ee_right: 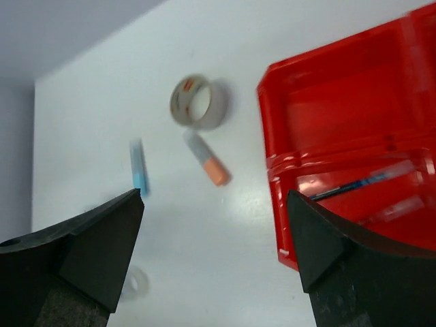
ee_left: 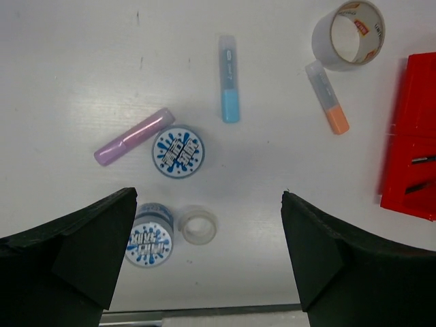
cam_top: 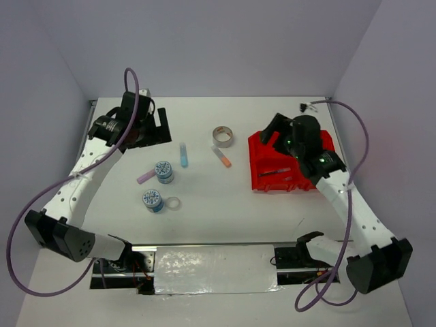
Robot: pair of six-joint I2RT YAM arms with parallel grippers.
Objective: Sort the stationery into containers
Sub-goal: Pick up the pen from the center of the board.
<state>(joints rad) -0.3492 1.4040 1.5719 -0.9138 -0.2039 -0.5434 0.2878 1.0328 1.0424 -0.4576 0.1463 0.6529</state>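
Observation:
The red four-compartment bin (cam_top: 322, 143) stands at the right, with thin pens (cam_top: 274, 172) in its near-left compartment. Still on the table are a grey tape roll (cam_top: 223, 136), an orange marker (cam_top: 221, 157), a light-blue marker (cam_top: 183, 154), a lilac marker (cam_top: 146, 176), two blue-white patterned rolls (cam_top: 163, 170) (cam_top: 152, 199) and a clear tape ring (cam_top: 173, 203). My left gripper (cam_top: 151, 122) is open and empty, high at the back left; its view shows the rolls (ee_left: 178, 151) and the ring (ee_left: 197, 225). My right gripper (cam_top: 272, 131) is open and empty over the bin's left edge (ee_right: 272, 136).
A silvery foil-covered strip (cam_top: 214, 269) lies along the near edge between the arm bases. White walls close the table at the back and on both sides. A purple cable runs along the right arm to its gripper.

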